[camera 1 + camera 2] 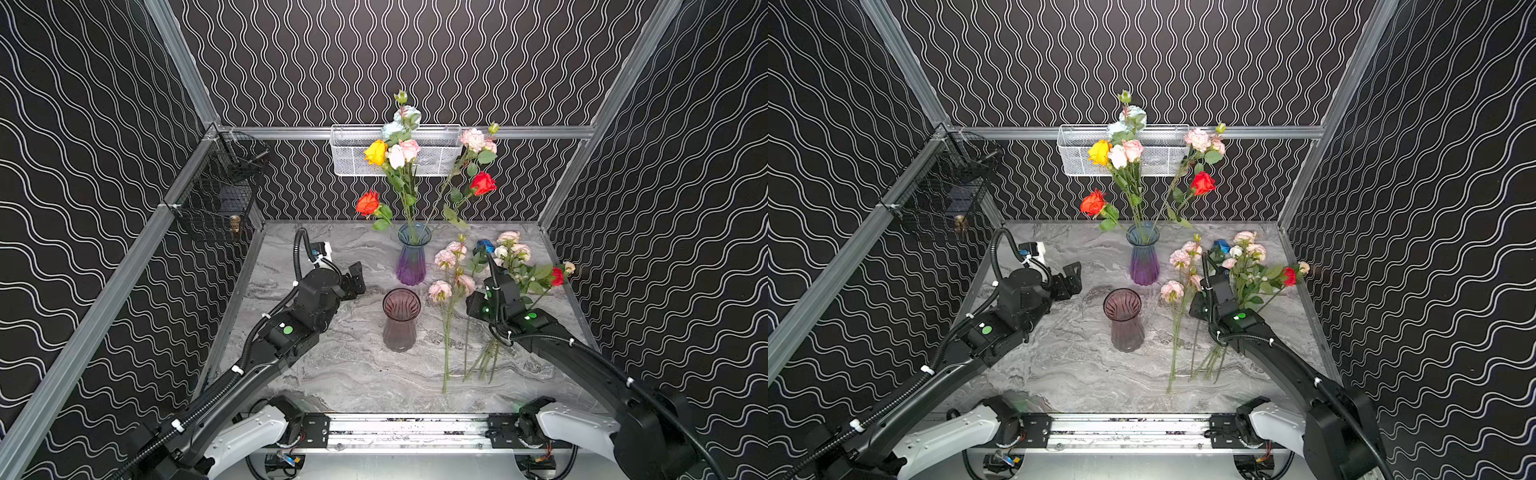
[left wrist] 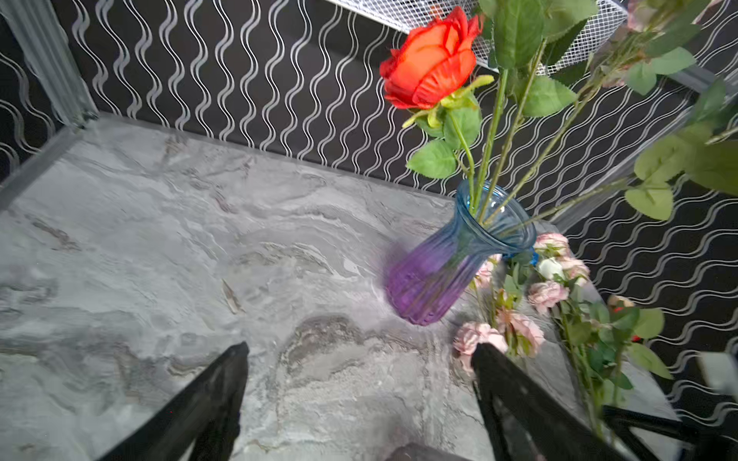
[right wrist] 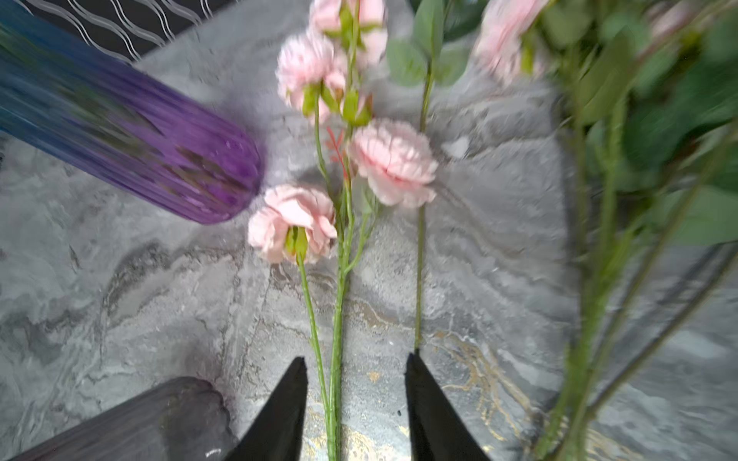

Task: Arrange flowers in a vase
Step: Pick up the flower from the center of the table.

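Right gripper fingers open astride the pink peony spray, stem running straight ahead; left gripper fingers spread, empty.

Glossy ribbed glass blue-purple vase, stone-look tabletop

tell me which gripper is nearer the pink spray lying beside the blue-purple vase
Right. The right gripper is over the pink spray, its stem running between the open jaws. The left gripper, also open, is on the blue-purple vase's other side.
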